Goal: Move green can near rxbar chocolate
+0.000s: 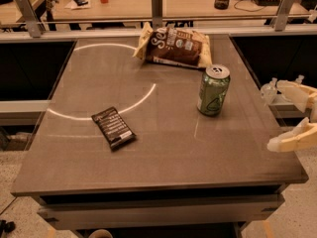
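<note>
The gripper (296,117) hangs just off the right edge of the bench (173,152), level with its middle stretch, with its nearer fingertip already over the surface. Its two pale fingers (292,139) are spread apart with nothing between them, which suits a side approach on an upright cylinder. The green can (213,90) stands upright on the right half of the bench, a little nearer the front edge than the far edge and near the right edge. It is the object closest to the gripper and has free surface on every side. The rxbar chocolate (113,128) lies flat and skewed on the left half, towards the front-left corner, well apart from the can. The bare surface beside it gives room to set the can down. The chip bag (176,46) lies at the far edge, just beyond the can, and is judged clear of a straight path from can to bar. Count: one can, one bar, one chip bag, one gripper with two fingers.
</note>
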`<state>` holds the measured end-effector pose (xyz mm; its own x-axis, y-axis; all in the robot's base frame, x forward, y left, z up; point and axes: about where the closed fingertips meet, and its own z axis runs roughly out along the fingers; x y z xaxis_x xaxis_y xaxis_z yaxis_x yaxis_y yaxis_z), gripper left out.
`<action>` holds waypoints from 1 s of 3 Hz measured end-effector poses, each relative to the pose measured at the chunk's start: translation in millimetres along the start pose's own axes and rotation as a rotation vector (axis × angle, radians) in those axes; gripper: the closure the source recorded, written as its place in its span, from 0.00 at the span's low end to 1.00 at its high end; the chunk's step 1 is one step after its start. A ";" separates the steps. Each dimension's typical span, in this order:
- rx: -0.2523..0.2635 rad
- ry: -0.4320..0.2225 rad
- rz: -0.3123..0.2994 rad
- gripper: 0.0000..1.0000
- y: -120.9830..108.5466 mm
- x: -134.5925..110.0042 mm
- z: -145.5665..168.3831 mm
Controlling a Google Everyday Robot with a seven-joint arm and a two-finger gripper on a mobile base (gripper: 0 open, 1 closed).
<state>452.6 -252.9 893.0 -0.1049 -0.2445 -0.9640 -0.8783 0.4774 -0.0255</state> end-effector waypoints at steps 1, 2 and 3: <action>0.000 0.000 0.000 0.00 0.0 0.0 0.1; 0.004 -0.033 0.007 0.00 0.8 2.4 12.1; -0.029 -0.103 -0.021 0.00 -6.4 -6.9 42.4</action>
<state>478.8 -218.5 888.5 -0.0396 -0.1654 -0.9854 -0.8933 0.4478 -0.0393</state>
